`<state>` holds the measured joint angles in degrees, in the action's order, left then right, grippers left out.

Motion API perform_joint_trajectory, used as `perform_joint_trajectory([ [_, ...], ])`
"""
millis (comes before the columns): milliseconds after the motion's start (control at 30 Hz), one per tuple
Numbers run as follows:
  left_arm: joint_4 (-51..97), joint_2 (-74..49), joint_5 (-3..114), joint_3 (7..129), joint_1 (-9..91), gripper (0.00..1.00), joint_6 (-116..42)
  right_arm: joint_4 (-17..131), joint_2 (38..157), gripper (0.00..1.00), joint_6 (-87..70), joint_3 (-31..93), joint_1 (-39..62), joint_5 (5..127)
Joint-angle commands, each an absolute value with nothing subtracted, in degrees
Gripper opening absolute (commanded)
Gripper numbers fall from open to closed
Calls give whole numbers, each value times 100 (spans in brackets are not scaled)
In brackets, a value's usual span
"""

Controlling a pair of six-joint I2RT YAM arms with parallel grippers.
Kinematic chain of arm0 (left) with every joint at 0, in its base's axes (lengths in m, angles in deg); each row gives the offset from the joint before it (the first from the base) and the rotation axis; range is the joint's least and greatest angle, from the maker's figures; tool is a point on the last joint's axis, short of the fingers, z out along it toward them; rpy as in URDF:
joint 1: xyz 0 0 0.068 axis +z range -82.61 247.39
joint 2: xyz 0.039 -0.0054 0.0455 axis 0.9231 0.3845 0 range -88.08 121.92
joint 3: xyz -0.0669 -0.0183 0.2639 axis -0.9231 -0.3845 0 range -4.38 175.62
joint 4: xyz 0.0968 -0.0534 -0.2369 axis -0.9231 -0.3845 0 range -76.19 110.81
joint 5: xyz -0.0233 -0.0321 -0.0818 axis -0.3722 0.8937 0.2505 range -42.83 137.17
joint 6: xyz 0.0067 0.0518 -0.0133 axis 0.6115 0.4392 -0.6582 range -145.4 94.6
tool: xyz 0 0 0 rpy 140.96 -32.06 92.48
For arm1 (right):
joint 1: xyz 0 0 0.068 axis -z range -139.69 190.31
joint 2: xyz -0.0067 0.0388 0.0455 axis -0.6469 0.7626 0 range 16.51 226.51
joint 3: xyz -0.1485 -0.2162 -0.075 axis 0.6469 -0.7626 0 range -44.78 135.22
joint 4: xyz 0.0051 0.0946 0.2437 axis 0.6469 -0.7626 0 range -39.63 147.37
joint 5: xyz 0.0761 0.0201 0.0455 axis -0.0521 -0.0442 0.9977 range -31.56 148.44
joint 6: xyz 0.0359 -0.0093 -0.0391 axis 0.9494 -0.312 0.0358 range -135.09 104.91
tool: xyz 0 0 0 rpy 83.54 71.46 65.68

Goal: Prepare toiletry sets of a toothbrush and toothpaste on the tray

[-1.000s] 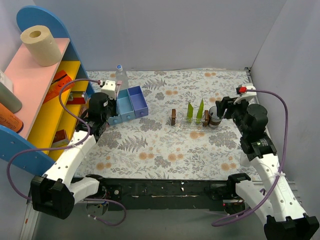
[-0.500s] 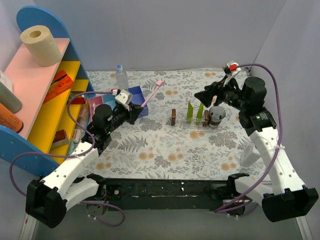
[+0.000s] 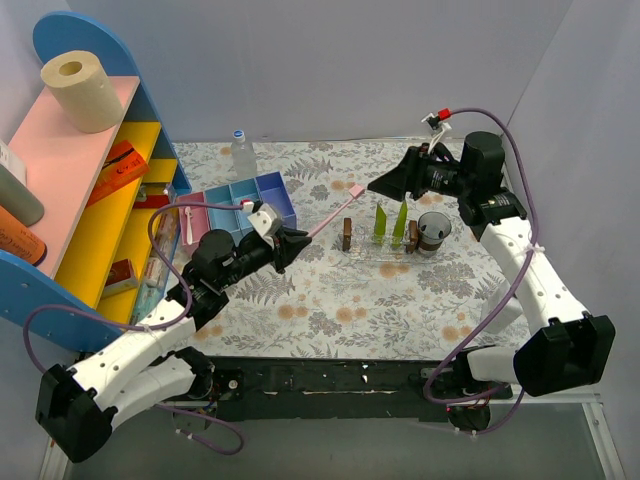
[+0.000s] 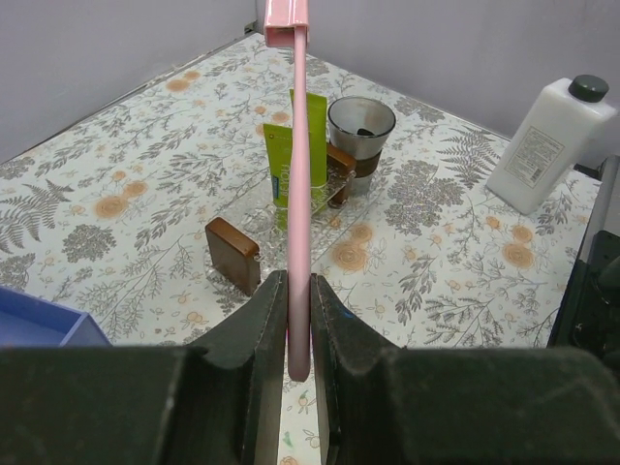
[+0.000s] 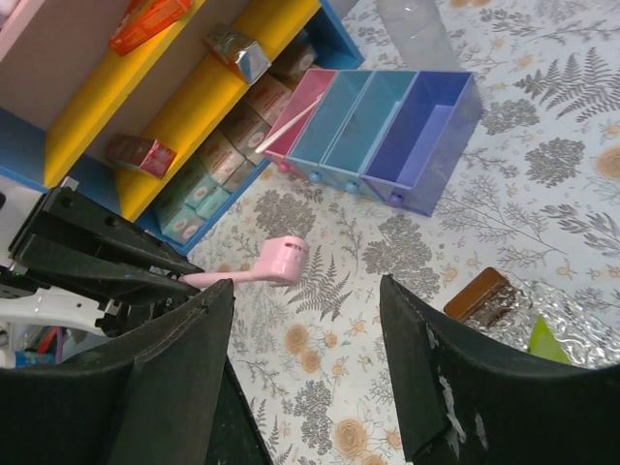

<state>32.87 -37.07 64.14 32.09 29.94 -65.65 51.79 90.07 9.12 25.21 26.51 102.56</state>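
The toothbrush (image 3: 330,212) is in the air, not on the tray. It is pinched at its tail end by the left fingers (image 3: 298,238), which press flat against both sides of the pink handle. In the top view its long axis runs from those fingers toward 2 o'clock, with the head out in front and higher. In the left wrist view the toothbrush (image 4: 298,194) points straight to 12 o'clock. The clear tray (image 4: 254,225) and the two upright toothpaste tubes (image 4: 278,165) lie directly behind the shaft, so handle and target are in line.

From above, the tray (image 3: 390,257) sits at about 3 o'clock from the left fingers, near but apart. The toothpaste tubes (image 3: 380,225) stand on it between a brown block (image 3: 347,233) and a cup (image 3: 433,232). The head hangs at about 12 o'clock of the block, and whether it is over the tray's rim I cannot tell.

The right fingers (image 3: 388,182) are spread and hold nothing. They hover at about 12 o'clock of the tray, nearer to it than the left ones. As I judge it, the coming move is a handover: the right fingers close on the brush's head end, then the left ones let go.
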Motion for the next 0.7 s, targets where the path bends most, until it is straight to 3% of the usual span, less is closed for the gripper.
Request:
perform_joint_trajectory([
  [0,3329,-3798,6517,3245,2889,0,-6556,5911,8990,68,1260,2633,2511,10686],
  [167,3277,-3614,7141,3341,2898,0,-6978,5993,8893,70,480,2579,2510,11213],
  [367,3162,-3253,8325,3631,3012,0,-7295,4587,8858,73,-1146,2956,2510,11433],
  [667,3654,-2964,10112,3701,3882,0,-8103,4067,8612,73,-1465,2668,2510,11741],
])
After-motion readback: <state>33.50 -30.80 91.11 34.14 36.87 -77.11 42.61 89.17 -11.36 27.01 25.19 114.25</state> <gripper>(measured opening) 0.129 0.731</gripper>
